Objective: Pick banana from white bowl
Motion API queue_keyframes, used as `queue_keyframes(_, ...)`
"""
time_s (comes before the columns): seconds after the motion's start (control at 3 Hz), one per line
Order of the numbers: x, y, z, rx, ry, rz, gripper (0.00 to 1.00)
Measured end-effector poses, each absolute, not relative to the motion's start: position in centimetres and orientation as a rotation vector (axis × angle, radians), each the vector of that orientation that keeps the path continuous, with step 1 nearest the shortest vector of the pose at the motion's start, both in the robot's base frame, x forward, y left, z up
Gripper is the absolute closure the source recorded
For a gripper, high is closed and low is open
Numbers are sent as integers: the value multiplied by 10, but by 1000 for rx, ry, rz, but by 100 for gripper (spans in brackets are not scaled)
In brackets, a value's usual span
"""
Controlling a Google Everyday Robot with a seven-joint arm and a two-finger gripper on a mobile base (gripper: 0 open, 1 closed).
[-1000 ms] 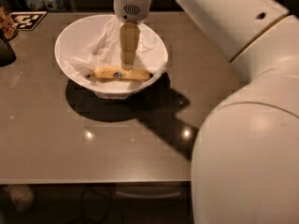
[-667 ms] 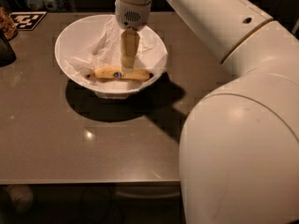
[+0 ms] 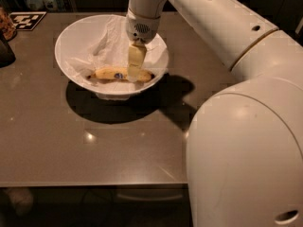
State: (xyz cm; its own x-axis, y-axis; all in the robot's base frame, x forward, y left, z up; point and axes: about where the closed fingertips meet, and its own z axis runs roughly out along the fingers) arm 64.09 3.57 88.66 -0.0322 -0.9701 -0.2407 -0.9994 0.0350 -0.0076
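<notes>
The white bowl [image 3: 71, 41] stands on the grey-brown table, lined with crumpled white paper. The banana [image 3: 106, 74] lies across the bowl's near side, yellow with dark tips and a small blue sticker at its middle. My gripper [image 3: 135, 74] hangs straight down from the white arm into the bowl. Its tip is at the right half of the banana, just right of the sticker, and looks to be touching it. The gripper covers part of the banana's right half.
A black-and-white marker tag [image 3: 26, 20] lies at the table's back left. A dark object [image 3: 5, 48] stands at the left edge. The table's front edge [image 3: 94, 183] runs across the lower frame. My white arm fills the right side.
The gripper has come lower into the bowl and a little to the right, down to the banana. The arm's big segment has shifted slightly left since the earliest picture in the frame. Bowl and banana have not moved.
</notes>
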Motion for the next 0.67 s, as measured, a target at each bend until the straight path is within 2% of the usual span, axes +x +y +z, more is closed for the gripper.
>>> queue_keyframes(0.67, 646, 37, 869, -2041, 2173, 307, 22)
